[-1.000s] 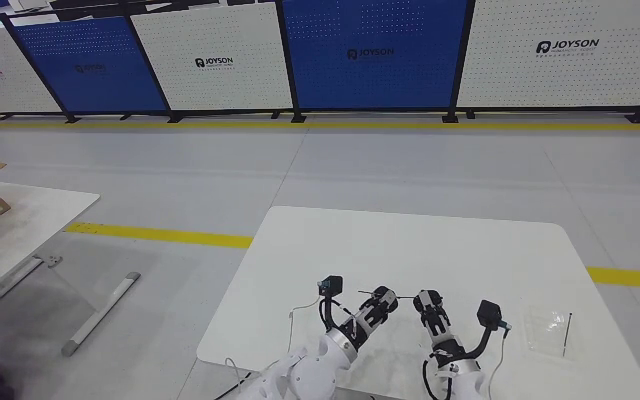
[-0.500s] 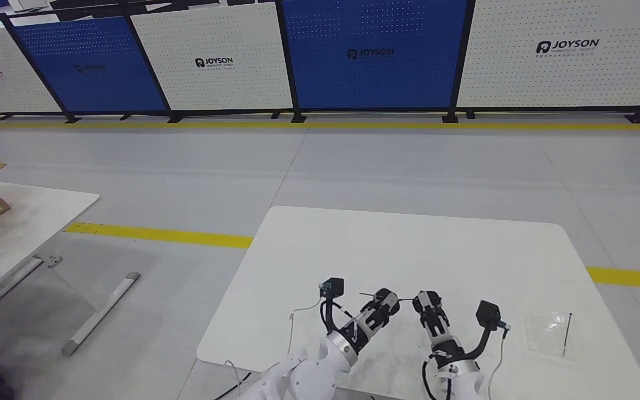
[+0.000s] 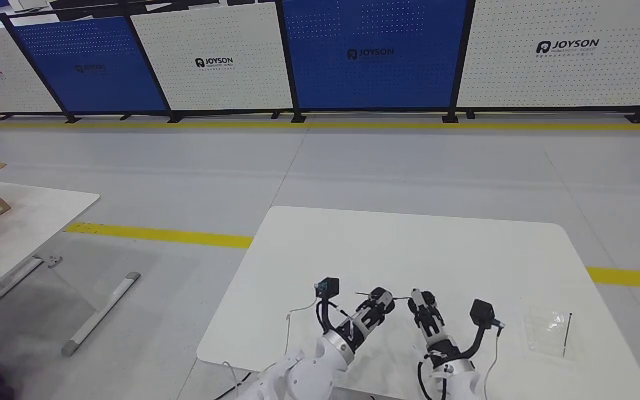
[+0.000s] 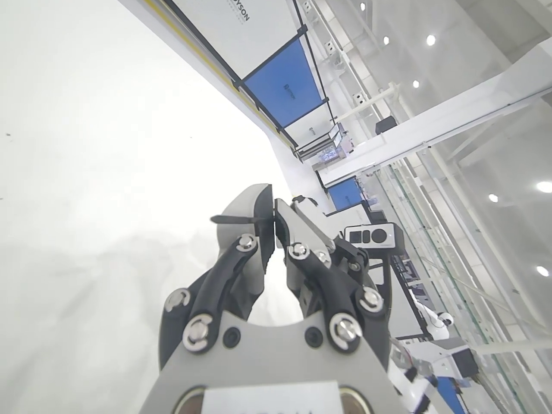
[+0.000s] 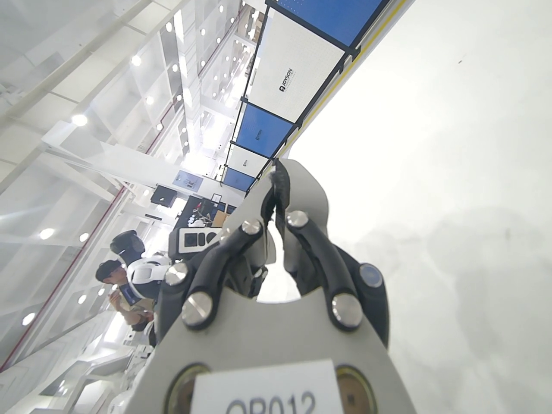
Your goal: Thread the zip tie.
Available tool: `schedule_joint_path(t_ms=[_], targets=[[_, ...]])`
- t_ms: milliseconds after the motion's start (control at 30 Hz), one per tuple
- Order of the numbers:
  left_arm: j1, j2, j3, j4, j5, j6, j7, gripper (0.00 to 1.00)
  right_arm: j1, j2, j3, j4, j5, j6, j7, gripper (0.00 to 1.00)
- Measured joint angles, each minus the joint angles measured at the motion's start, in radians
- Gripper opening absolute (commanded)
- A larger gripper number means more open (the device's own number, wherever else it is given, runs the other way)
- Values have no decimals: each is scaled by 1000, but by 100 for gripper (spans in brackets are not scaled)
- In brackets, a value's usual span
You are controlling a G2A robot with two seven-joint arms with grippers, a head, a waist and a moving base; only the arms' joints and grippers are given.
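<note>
A thin black zip tie (image 4: 233, 220) sticks out sideways from my left gripper (image 4: 274, 217), which is shut on it just above the white table (image 3: 420, 240). In the top view the left gripper (image 3: 381, 296) and the right gripper (image 3: 414, 296) sit close together near the table's front edge, with a thin dark strand of the zip tie (image 3: 399, 294) between them. My right gripper (image 5: 277, 183) is just starting to open, and a small dark bit of the tie pokes out at its fingertips (image 5: 280, 174).
A clear plastic bag (image 3: 546, 325) lies at the table's front right, with a spare black zip tie (image 3: 567, 335) beside it. A second white table (image 3: 30, 215) stands off to the left across the floor.
Both grippers have shifted slightly left, so the gap between them is about the same. The left stays shut, and the right is just starting to open.
</note>
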Motion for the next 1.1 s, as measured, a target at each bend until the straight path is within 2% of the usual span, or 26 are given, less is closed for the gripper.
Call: schedule_joint_path(t_ms=[233, 400, 433, 700, 833, 1100], targets=[[-15, -6, 2, 12, -17, 31, -3, 0, -10, 0, 6, -4, -5, -6, -5, 24], [-20, -8, 2, 19, -21, 44, 0, 0, -16, 0, 11, -6, -8, -13, -9, 7], [-21, -9, 2, 21, -22, 47, 0, 0, -18, 1, 12, -7, -9, -14, -9, 0], [-25, -13, 5, 24, -26, 48, -1, 0, -22, 0, 19, -7, -8, -23, -14, 0], [-20, -11, 6, 19, -23, 16, -28, 0, -23, 0, 20, -7, -9, -25, -14, 0], [-7, -8, 4, 3, 1, -3, -40, 0, -20, 0, 20, -5, -16, -24, 6, 0]])
